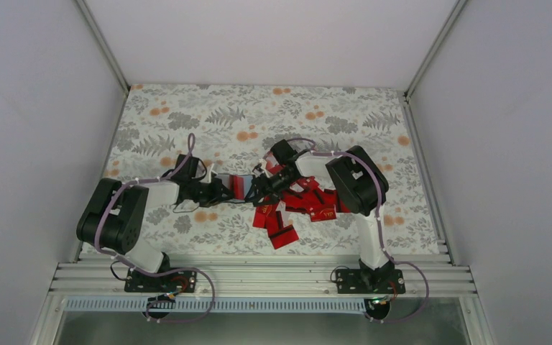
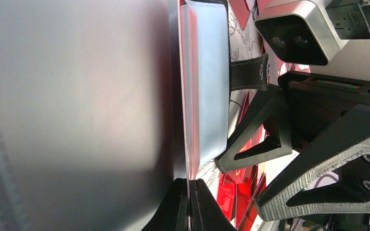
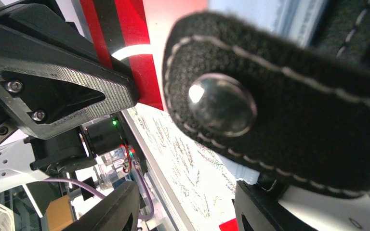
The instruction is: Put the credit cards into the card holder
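Holder [image 1: 238, 185] sits mid-table, pinched tight at its edge by our left gripper [image 2: 189, 204]. Our right gripper [image 3: 185, 207] stands half open at its tab [image 3: 270, 110]. Cards [image 1: 298, 208] lie heaped just right.

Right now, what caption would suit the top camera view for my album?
Left gripper pinches small black folding card holder beside scattered flat red plastic credit cards.

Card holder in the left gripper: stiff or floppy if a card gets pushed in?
Probably yields: the left gripper pinches the card holder by one edge only, so it may swing. Its stitched snap tab looks soft and sticks out loose, likely to flop in the way.
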Action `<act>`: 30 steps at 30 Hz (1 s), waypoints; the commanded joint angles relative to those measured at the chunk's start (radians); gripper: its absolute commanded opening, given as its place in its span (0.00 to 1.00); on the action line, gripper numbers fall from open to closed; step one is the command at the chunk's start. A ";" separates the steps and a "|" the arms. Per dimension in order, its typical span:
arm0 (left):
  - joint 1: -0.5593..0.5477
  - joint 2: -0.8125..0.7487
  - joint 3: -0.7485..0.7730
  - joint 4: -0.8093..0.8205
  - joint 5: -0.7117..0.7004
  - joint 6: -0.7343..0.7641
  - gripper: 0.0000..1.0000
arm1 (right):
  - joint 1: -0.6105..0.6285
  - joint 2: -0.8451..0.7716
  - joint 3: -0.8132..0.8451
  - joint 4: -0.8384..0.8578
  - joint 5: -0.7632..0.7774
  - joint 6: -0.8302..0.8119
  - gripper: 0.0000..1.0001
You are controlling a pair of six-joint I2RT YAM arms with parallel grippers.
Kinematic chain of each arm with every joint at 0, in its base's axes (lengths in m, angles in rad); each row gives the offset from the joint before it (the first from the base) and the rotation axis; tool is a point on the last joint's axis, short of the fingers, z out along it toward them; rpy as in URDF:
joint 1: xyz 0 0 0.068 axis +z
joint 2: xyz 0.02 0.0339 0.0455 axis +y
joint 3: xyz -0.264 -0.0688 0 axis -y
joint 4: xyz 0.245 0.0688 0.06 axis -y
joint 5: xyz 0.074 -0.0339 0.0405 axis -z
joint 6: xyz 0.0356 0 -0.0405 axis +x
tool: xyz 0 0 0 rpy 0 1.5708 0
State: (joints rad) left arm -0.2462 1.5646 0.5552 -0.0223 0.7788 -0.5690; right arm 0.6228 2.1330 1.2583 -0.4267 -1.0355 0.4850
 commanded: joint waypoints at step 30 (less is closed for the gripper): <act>-0.062 -0.021 0.246 -0.454 -0.298 0.140 0.68 | -0.030 -0.074 0.070 -0.162 0.230 -0.130 0.53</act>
State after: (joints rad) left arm -0.3042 1.5528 0.7589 -0.4046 0.5648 -0.4511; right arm 0.6048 2.0937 1.3060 -0.5488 -0.8845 0.3759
